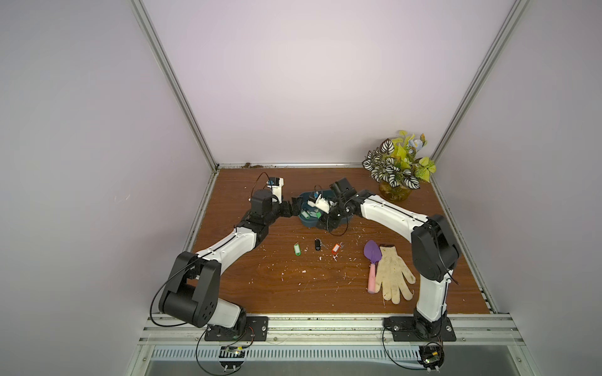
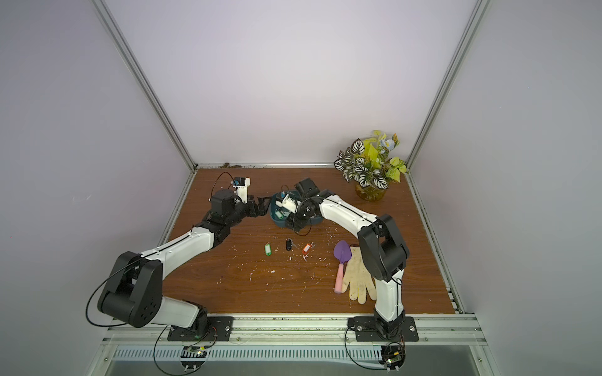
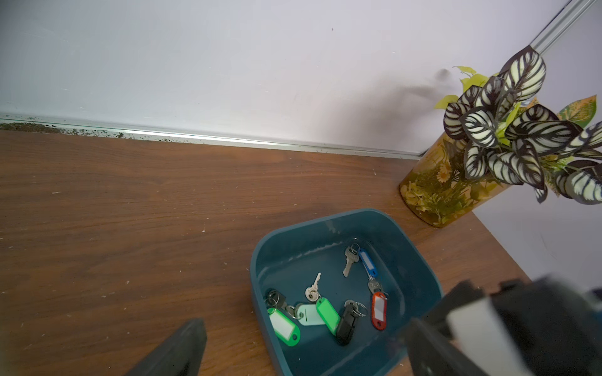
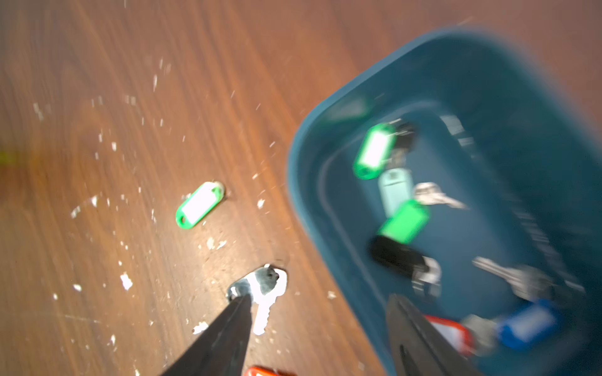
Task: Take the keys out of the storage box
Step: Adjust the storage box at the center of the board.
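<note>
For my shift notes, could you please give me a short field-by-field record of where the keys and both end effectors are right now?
storage box: shallow dark teal plastic storage box, on the brown wooden table
keys in box: six metal keys, with white-labelled green tag, pale green tag, plain green tag, black tag, red tag, blue tag
keys on table: green-tagged key, black-tagged key, orange-tagged key
left end effector: open, nothing held, beside the box
right end effector: open, nothing held, over the box's rim
task: unfinished

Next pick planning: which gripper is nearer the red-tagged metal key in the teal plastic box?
Right: right gripper straddles the box rim beside the key; left gripper is outside the box.
</note>
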You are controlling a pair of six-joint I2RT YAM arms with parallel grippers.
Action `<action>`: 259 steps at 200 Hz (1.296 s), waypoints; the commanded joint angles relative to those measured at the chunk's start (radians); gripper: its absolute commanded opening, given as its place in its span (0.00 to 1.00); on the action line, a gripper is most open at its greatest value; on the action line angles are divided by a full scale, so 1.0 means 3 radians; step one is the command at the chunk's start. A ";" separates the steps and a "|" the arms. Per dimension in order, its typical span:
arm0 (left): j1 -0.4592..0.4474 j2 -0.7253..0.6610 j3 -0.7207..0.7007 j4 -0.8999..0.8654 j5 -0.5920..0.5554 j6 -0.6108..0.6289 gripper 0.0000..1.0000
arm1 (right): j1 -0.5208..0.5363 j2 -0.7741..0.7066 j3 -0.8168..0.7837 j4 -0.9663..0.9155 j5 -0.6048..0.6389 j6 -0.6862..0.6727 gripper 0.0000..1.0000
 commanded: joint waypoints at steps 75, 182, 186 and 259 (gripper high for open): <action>-0.0011 -0.0165 -0.0019 0.0036 -0.0068 0.0045 0.99 | 0.0008 0.0265 0.0187 -0.0069 0.0156 -0.0324 0.41; -0.0011 -0.0307 -0.0055 -0.0003 -0.0202 0.0092 0.99 | -0.0242 0.1744 0.3208 -0.2833 -0.1101 -0.1198 0.00; -0.0011 -0.0313 -0.0058 -0.0003 -0.0209 0.0099 0.99 | -0.0240 0.1766 0.3229 -0.2834 -0.1088 -0.1198 0.00; -0.0011 -0.0359 -0.0081 0.0006 -0.0270 0.0099 0.99 | -0.0263 0.1727 0.3347 -0.2752 -0.1129 -0.1269 0.00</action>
